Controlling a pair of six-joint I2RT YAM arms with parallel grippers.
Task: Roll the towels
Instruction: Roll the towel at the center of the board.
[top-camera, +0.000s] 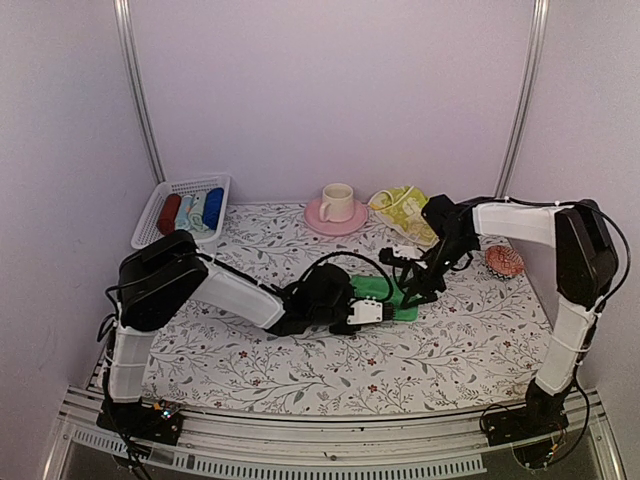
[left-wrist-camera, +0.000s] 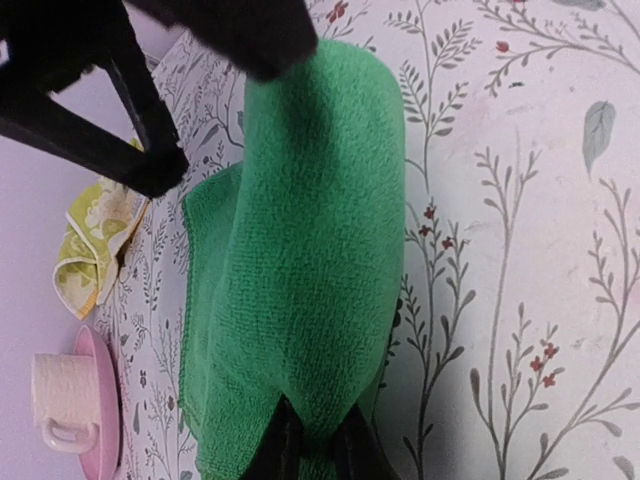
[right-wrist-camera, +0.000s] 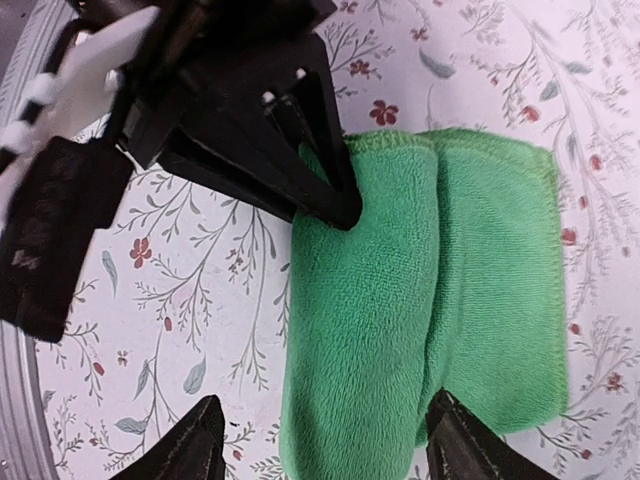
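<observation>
The green towel (top-camera: 392, 290) lies mid-table, partly rolled: a thick roll (right-wrist-camera: 355, 330) beside its flat remainder (right-wrist-camera: 500, 290). My left gripper (left-wrist-camera: 312, 428) is shut on one end of the roll, with green cloth pinched between its dark fingers. At the roll's other end my right gripper (right-wrist-camera: 325, 450) stands open, its fingertips (right-wrist-camera: 195, 450) on either side of the roll and apart from it. The pale yellow towel (top-camera: 405, 210) with green print lies crumpled at the back, also in the left wrist view (left-wrist-camera: 95, 240).
A pink saucer (top-camera: 320, 220) with a cream cup (top-camera: 337, 200) stands at the back centre. A white basket (top-camera: 160, 200) at the back left holds dark red, pale blue and deep blue rolls. A small red patterned object (top-camera: 504, 261) lies at the right.
</observation>
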